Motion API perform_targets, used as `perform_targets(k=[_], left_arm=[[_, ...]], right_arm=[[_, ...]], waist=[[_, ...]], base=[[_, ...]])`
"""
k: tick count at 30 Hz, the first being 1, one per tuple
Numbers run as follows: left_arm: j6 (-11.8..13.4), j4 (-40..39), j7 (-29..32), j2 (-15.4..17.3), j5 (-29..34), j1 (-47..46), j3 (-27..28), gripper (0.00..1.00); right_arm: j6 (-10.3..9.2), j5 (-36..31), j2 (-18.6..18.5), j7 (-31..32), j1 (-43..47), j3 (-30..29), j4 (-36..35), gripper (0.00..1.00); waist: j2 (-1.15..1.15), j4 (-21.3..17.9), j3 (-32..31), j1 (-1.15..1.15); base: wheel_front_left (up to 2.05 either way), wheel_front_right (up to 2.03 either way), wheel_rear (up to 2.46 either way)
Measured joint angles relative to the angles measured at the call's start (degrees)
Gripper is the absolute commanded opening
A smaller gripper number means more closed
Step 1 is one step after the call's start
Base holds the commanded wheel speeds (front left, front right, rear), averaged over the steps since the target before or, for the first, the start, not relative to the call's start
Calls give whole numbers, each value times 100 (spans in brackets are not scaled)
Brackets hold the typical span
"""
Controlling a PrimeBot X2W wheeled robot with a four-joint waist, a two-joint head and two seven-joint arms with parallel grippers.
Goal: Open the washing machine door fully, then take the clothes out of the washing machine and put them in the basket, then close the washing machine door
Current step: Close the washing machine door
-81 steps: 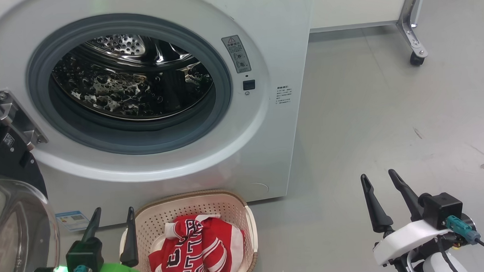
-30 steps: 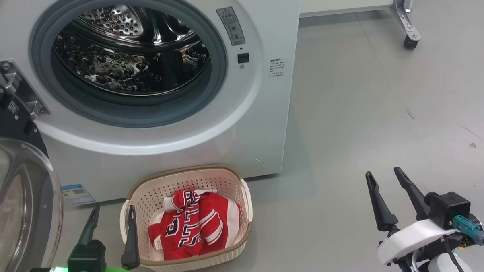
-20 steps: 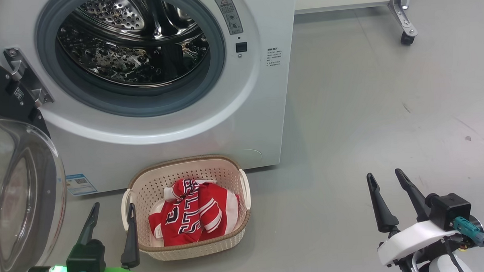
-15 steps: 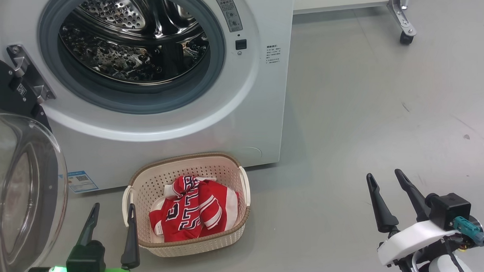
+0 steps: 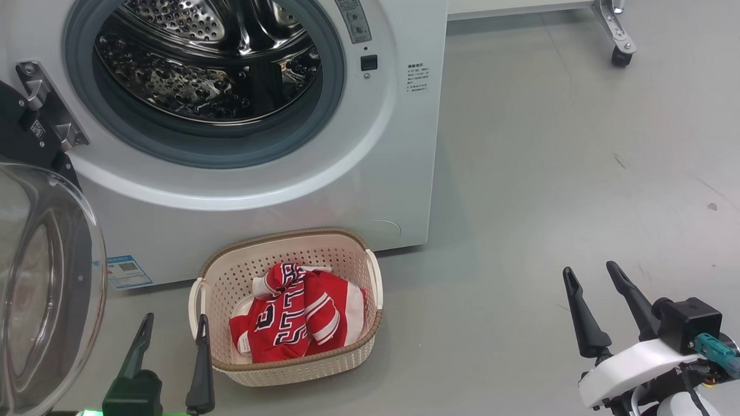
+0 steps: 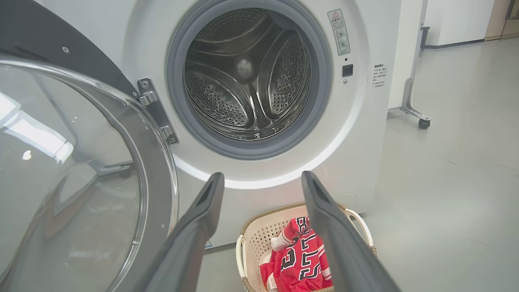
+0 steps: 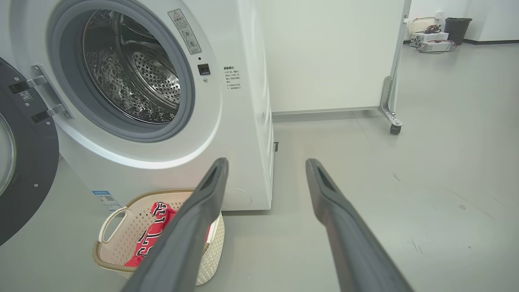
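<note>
The white washing machine (image 5: 399, 170) stands with its round opening uncovered, and its steel drum (image 6: 247, 77) holds nothing I can see. The washing machine door (image 5: 34, 293) hangs swung out at the left, glass bowl bulging toward me. On the floor before the machine sits the cream basket (image 5: 353, 258) with the red, white-striped clothes (image 5: 300, 315) inside. My left gripper (image 5: 172, 322) is open just left of the basket, with nothing between its fingers. Far to the right over bare floor, my right gripper (image 5: 591, 273) is open too, holding nothing.
A white panel on a metal leg with a caster (image 5: 619, 56) stands behind the machine at the right. The grey floor stretches open to the right of the basket. A bin (image 7: 457, 25) and boxes sit far off in the right wrist view.
The head camera has drawn back and tilted, so machine and basket sit higher in the picture. Both grippers stay open. The clothes lie in the basket as before.
</note>
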Motion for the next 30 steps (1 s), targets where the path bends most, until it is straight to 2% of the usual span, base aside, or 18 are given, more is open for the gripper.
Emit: perform_targets(k=[15, 30], left_arm=[[-1, -158, 35, 4, 75, 4, -98, 100], [-1, -190, 23, -46, 76, 3, -129, 100]], right_arm=[[-55, 30, -91, -2, 98, -146, -113, 100], [-53, 32, -222, 3, 115, -149, -289, 100]], waist=[[0, 218, 64, 0], [0, 1112, 129, 0]], base=[[0, 0, 0], [0, 0, 0]])
